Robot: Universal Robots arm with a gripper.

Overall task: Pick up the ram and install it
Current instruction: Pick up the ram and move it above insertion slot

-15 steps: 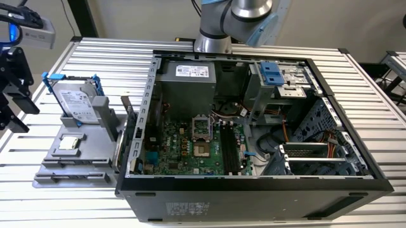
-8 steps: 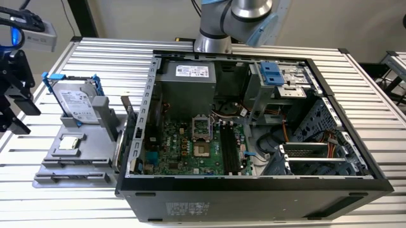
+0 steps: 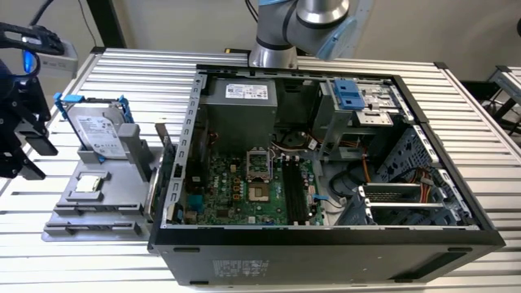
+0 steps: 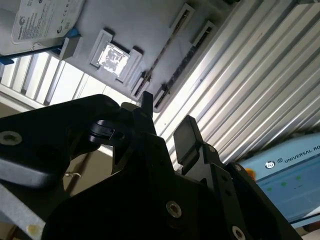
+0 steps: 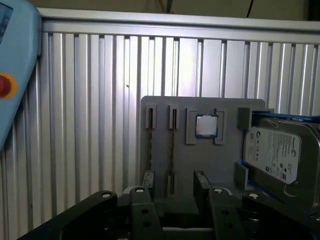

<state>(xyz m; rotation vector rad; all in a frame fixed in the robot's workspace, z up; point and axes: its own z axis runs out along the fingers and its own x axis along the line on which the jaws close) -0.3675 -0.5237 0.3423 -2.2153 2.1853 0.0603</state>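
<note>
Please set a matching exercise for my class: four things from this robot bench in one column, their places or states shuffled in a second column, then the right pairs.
Things
1. silver boxy hard drive with blue rails
2. small square silver processor chip
3. long thin dark ram stick
4. black claw

Places or states
A. open, gripping nothing
B. standing on edge in a narrow slot of the flat grey plastic tray
C. lying flat in the tray's square recess
D. propped up between the tray's grey uprights

Pairs: 1-D, 2-C, 3-B, 4-A
</note>
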